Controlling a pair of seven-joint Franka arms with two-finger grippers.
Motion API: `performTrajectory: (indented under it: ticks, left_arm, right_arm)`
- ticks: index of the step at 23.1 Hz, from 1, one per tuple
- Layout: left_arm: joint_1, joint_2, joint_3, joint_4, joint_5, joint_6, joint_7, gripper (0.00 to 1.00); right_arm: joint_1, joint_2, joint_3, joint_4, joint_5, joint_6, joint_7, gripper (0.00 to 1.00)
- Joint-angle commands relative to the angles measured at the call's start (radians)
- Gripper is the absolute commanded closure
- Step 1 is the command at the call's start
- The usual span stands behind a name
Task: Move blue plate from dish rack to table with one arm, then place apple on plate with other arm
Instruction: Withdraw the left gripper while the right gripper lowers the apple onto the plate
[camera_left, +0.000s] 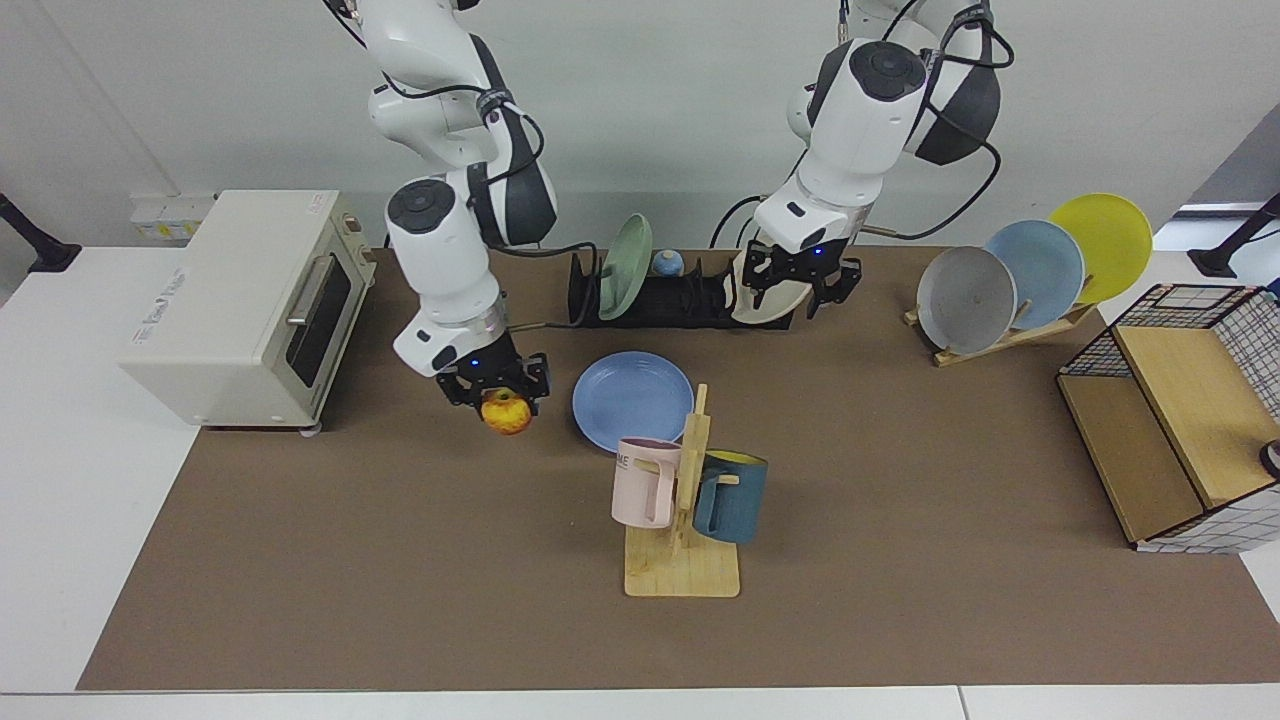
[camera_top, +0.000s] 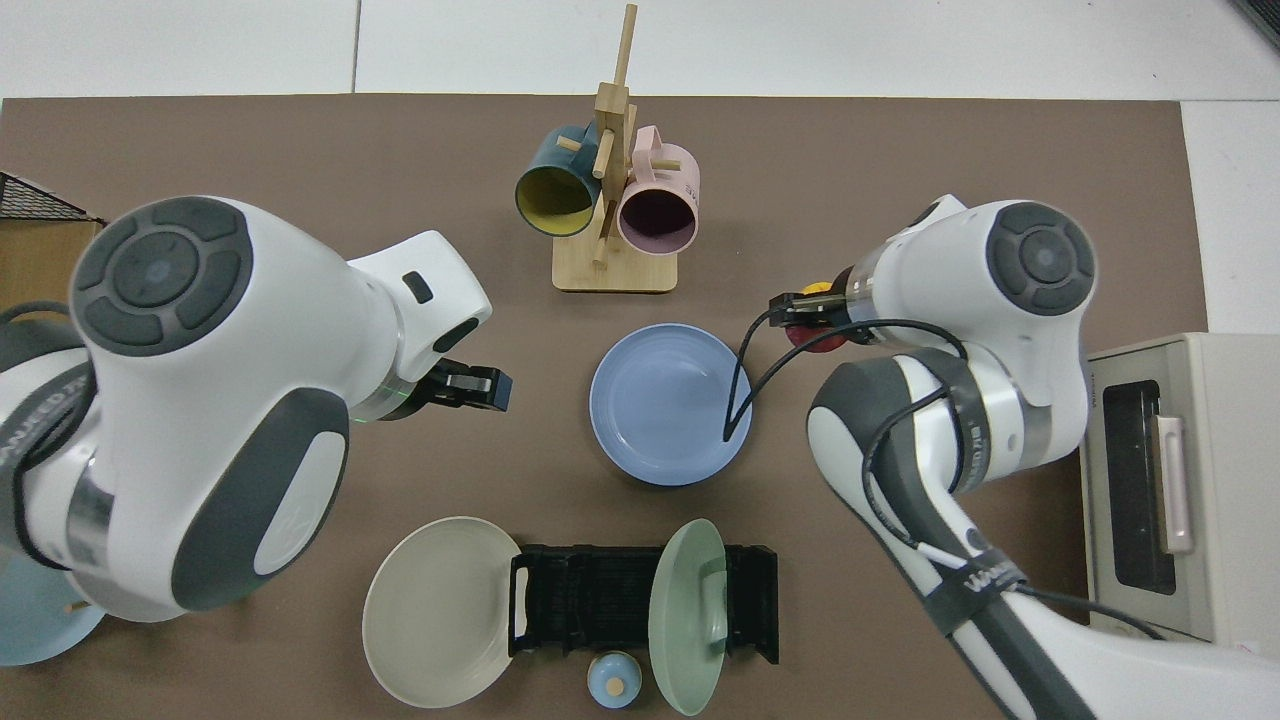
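A: Apple (camera_left: 507, 413) clamped in the right gripper (camera_left: 493, 385) jaws, off the surface (camera_left: 400, 560), just beside the blue plate (camera_left: 632, 400) rim, not over it yet.

B: Left gripper (camera_left: 797, 277)?

A: Raised near the dish rack (camera_left: 665, 300) end, jaws parted, nothing in them. That arm is moving. Top view shows it well apart from the plate.

B: Plate placed?

A: Yes, flat on the surface, empty, between the two jaw sets. Nothing else on it.

B: Step tips?

A: My read: carry the apple across to plate centre, lower until it touches, then release. It's round and could roll off a shallow plate if dropped. Watch the mug tree (camera_left: 690, 500) just past the plate.

B: Containers?

A: Rack holds a sage-green plate (camera_left: 624, 266) upright in a slot; a beige plate (camera_top: 440, 610) leans at its end. Mug tree carries a pink mug (camera_left: 645, 482) and a teal mug (camera_left: 730, 497).
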Motion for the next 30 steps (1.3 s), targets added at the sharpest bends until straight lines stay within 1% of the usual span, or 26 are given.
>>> performTrajectory:
  ticks: [1, 5, 11, 13, 17, 19, 20, 21, 22, 23, 24, 25, 26, 27, 28, 29, 30]
  left_arm:
    - [-0.002, -0.041, 0.046, 0.024, 0.018, -0.098, -0.010, 0.14]
    - [-0.002, -0.047, 0.079, 0.061, 0.010, -0.126, -0.001, 0.01]
    - [-0.002, -0.050, 0.156, 0.086, 0.007, -0.129, 0.022, 0.00]
    - [-0.001, -0.053, 0.159, 0.087, 0.009, -0.150, 0.045, 0.00]
    - [-0.004, -0.056, 0.175, 0.128, 0.009, -0.186, 0.055, 0.00]
    - [-0.016, -0.055, 0.202, 0.135, 0.007, -0.198, 0.061, 0.00]
    - [-0.027, -0.055, 0.231, 0.135, 0.006, -0.204, 0.076, 0.00]
    - [-0.056, -0.055, 0.256, 0.136, 0.006, -0.213, 0.096, 0.00]
    - [-0.105, -0.055, 0.306, 0.136, 0.006, -0.223, 0.110, 0.00]
    - [-0.154, -0.053, 0.373, 0.138, 0.006, -0.226, 0.117, 0.00]
    - [-0.186, -0.053, 0.413, 0.141, 0.006, -0.226, 0.121, 0.00]
    - [-0.206, -0.053, 0.443, 0.147, 0.004, -0.227, 0.122, 0.00]
    - [-0.214, -0.049, 0.461, 0.155, -0.005, -0.227, 0.122, 0.01]
    - [-0.214, -0.044, 0.469, 0.162, -0.014, -0.227, 0.124, 0.01]
    - [-0.214, -0.039, 0.474, 0.171, -0.019, -0.227, 0.131, 0.01]
    - [-0.213, -0.027, 0.475, 0.188, -0.020, -0.230, 0.134, 0.01]
    - [-0.211, -0.018, 0.475, 0.204, -0.019, -0.235, 0.134, 0.01]
  right_arm:
    - [0.082, -0.023, -0.006, -0.025, -0.004, -0.006, 0.141, 1.00]
    - [0.152, -0.009, -0.006, -0.031, -0.002, 0.017, 0.230, 1.00]
    - [0.264, 0.051, -0.009, -0.067, -0.007, 0.126, 0.372, 1.00]
    - [0.274, 0.065, -0.009, -0.084, -0.008, 0.155, 0.373, 1.00]
    - [0.265, 0.065, -0.007, -0.114, -0.031, 0.164, 0.370, 1.00]
    - [0.265, 0.068, -0.007, -0.136, -0.031, 0.199, 0.373, 1.00]
    - [0.265, 0.068, -0.007, -0.149, -0.031, 0.218, 0.373, 1.00]
    - [0.262, 0.071, -0.006, -0.154, -0.031, 0.221, 0.372, 1.00]
    - [0.252, 0.071, -0.006, -0.156, -0.030, 0.221, 0.373, 1.00]
    - [0.249, 0.071, -0.004, -0.159, -0.028, 0.219, 0.375, 1.00]
    - [0.255, 0.071, -0.004, -0.159, -0.028, 0.216, 0.375, 1.00]
    - [0.258, 0.071, -0.004, -0.159, -0.028, 0.218, 0.375, 1.00]
    - [0.258, 0.074, -0.004, -0.159, -0.028, 0.221, 0.375, 1.00]
    - [0.258, 0.077, -0.004, -0.159, -0.028, 0.221, 0.375, 0.95]
    - [0.262, 0.079, -0.004, -0.160, -0.027, 0.221, 0.375, 0.83]
    - [0.265, 0.079, -0.004, -0.162, -0.027, 0.221, 0.376, 0.67]
    - [0.265, 0.079, -0.004, -0.163, -0.027, 0.221, 0.376, 0.60]
